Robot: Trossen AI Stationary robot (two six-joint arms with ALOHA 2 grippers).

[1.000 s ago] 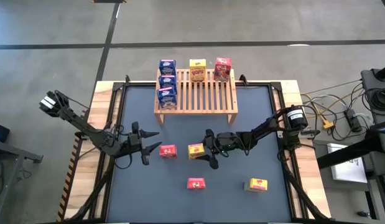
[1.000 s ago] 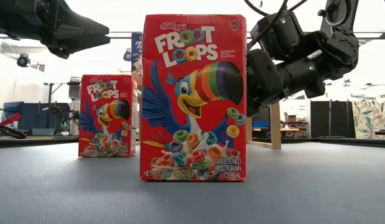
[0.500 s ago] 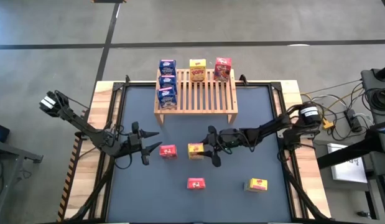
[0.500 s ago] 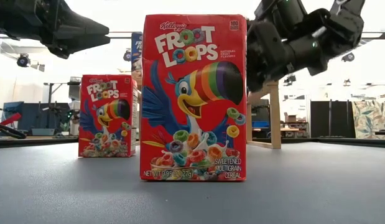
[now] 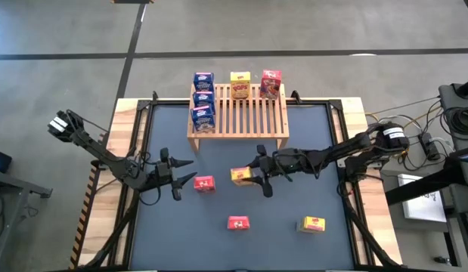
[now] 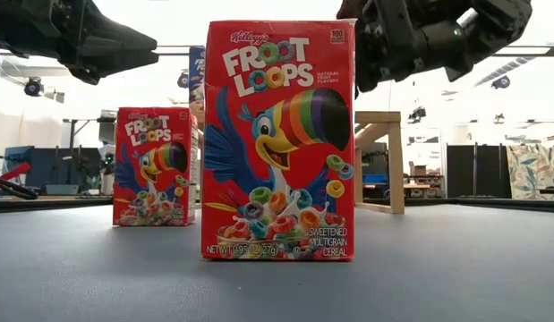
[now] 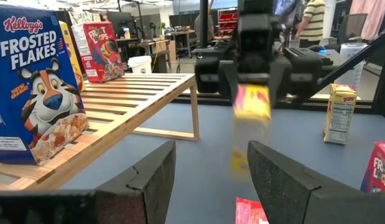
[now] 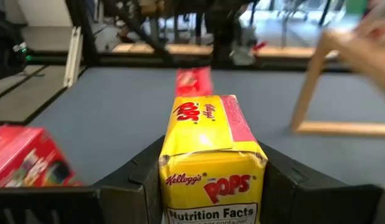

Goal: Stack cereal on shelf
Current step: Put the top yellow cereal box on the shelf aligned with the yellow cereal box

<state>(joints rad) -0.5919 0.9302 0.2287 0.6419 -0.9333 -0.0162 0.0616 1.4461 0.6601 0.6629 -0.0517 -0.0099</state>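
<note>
The wooden slatted shelf [image 5: 237, 109] stands at the table's far side. On it are three blue cereal boxes [image 5: 203, 98], a yellow one [image 5: 240, 83] and a red one [image 5: 270, 83]. My right gripper [image 5: 255, 175] is shut on a yellow Pops cereal box [image 8: 211, 155] above the table's middle. Red boxes [image 5: 204, 183] [image 5: 238, 223] and a yellow box [image 5: 312, 224] stand on the table. My left gripper [image 5: 179, 175] waits open at the left, level with the nearer red box. My right gripper pinches the yellow box by two opposite sides [image 8: 170, 165] between its two fingers [image 8: 133, 180]. The fingers lie level and come from the table's right, along the box's length. The box is lifted clear of the table, its printed face up [image 7: 251, 106].
In the low view the tall red Froot Loops box [image 6: 278, 139] fills the middle, with a second red box [image 6: 154, 165] behind it. Bare dark table lies between the shelf's front legs [image 5: 283, 140] and the loose boxes. Cables [image 5: 415, 143] lie beyond the right edge.
My right gripper has risen with the yellow box and drawn a little toward the shelf. The box has come off the table and hangs clear.
</note>
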